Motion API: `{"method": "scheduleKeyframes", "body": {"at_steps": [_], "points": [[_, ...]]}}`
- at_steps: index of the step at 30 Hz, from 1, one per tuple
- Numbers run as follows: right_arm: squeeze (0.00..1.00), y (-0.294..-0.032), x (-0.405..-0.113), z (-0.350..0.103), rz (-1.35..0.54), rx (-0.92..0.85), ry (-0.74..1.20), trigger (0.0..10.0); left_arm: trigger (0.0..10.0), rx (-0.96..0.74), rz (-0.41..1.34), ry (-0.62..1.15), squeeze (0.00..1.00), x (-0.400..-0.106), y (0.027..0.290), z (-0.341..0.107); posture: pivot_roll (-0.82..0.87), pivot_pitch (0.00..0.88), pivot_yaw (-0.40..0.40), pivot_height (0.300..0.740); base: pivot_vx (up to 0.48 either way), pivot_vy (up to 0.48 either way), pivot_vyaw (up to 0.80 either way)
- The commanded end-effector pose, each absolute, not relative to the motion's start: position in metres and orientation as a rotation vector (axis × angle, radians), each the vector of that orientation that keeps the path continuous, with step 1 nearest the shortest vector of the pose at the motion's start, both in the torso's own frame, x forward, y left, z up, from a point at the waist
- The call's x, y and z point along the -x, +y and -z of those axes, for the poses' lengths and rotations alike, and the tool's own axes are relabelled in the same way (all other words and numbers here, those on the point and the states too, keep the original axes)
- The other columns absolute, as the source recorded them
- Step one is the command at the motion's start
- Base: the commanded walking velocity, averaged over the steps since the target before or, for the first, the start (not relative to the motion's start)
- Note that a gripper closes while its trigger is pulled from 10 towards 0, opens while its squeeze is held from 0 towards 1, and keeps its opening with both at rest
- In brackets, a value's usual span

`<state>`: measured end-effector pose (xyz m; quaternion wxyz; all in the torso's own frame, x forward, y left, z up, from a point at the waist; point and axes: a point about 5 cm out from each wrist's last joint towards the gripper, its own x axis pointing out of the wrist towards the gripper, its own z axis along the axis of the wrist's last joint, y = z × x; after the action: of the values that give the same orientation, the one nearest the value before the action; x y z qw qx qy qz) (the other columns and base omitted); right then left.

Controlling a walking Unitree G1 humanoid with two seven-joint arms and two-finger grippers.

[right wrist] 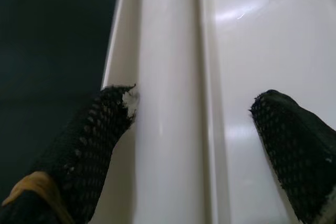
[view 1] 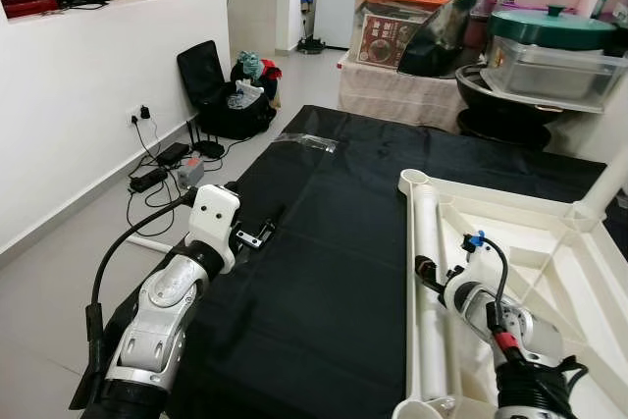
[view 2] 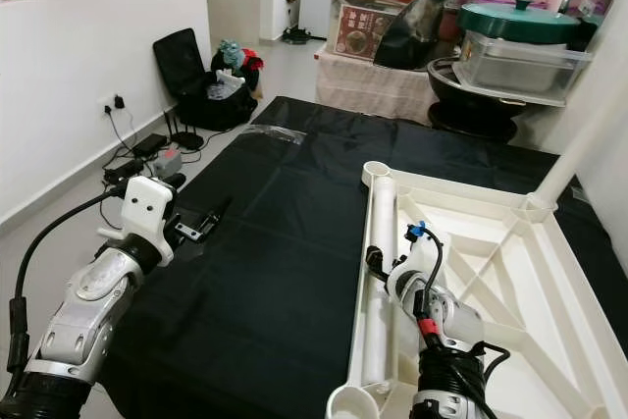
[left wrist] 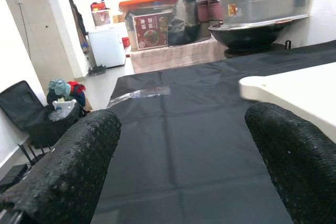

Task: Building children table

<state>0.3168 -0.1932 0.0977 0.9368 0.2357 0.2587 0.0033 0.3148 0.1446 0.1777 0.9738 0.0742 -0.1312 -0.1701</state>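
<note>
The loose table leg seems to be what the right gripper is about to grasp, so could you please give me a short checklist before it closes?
1. Right gripper open: ok, fingers spread.
2. Table leg between the fingers: ok, it passes between them in the right wrist view.
3. Leg free to lift: cannot tell; it lies along the rim of the upturned tabletop.
4. One leg already upright at the far corner: ok.
5. Left gripper out of the way: ok, open over the black cloth.

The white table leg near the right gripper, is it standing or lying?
Lying: the table leg rests flat along the upturned tabletop's edge.
</note>
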Motion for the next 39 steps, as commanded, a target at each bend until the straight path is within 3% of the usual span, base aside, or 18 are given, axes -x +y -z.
{"method": "scheduleKeyframes", "body": {"at_steps": [1, 8, 9, 13, 17, 21, 24, 25, 32, 37, 39], "points": [[0.78, -0.136, -0.315, -0.108, -0.342, -0.485, 0.54, 10.0, 10.0, -0.166, 0.358, -0.251, 0.0, -0.316, 0.141, -0.175, 0.08, 0.0, -0.11, 0.74, 0.0, 0.0, 0.0], [0.82, -0.103, -0.294, -0.115, -0.631, -0.318, 0.524, 10.0, 10.0, -0.168, 0.36, -0.248, 0.0, -0.316, 0.142, -0.175, 0.09, 0.0, -0.113, 0.74, 0.0, 0.0, 0.0], [0.83, -0.095, -0.281, -0.116, -0.745, -0.216, 0.516, 10.0, 10.0, -0.17, 0.357, -0.245, 0.0, -0.316, 0.143, -0.174, 0.09, 0.0, -0.113, 0.74, 0.0, 0.0, 0.0], [0.83, -0.105, -0.279, -0.103, -0.714, -0.014, 0.544, 10.0, 10.0, -0.171, 0.355, -0.242, 0.0, -0.316, 0.143, -0.174, 0.08, 0.0, -0.111, 0.74, 0.0, 0.0, 0.0], [0.82, -0.137, -0.3, -0.093, -0.447, 0.114, 0.556, 10.0, 10.0, -0.17, 0.351, -0.243, 0.0, -0.317, 0.141, -0.174, 0.08, 0.0, -0.108, 0.74, 0.0, 0.0, 0.0], [0.82, -0.152, -0.309, -0.101, -0.336, 0.114, 0.513, 10.0, 10.0, -0.174, 0.346, -0.243, 0.0, -0.318, 0.144, -0.175, 0.08, 0.0, -0.104, 0.74, 0.0, 0.0, 0.0], [0.81, -0.163, -0.315, -0.113, -0.273, 0.108, 0.468, 10.0, 10.0, -0.194, 0.324, -0.222, 0.0, -0.318, 0.157, -0.172, 0.07, 0.0, -0.102, 0.74, 0.0, 0.0, 0.0], [0.81, -0.168, -0.315, -0.12, -0.269, 0.128, 0.449, 10.0, 10.0, -0.231, 0.291, -0.177, 0.0, -0.318, 0.173, -0.166, 0.07, 0.0, -0.102, 0.74, 0.0, 0.0, 0.0], [0.81, -0.16, -0.309, -0.124, -0.327, 0.153, 0.455, 10.0, 10.0, -0.294, 0.221, -0.092, 0.0, -0.315, 0.194, -0.153, 0.08, 0.0, -0.109, 0.74, 0.0, 0.0, 0.0], [0.8, -0.143, -0.311, -0.138, -0.343, 0.059, 0.422, 10.0, 10.0, -0.35, 0.104, 0.054, 0.0, -0.312, 0.219, -0.129, 0.08, 0.0, -0.111, 0.74, 0.0, 0.0, 0.0], [0.8, -0.138, -0.315, -0.152, -0.334, -0.063, 0.392, 10.0, 10.0, -0.381, 0.028, 0.167, 0.0, -0.305, 0.239, -0.11, 0.09, 0.0, -0.115, 0.74, 0.0, 0.0, 0.0]]}}
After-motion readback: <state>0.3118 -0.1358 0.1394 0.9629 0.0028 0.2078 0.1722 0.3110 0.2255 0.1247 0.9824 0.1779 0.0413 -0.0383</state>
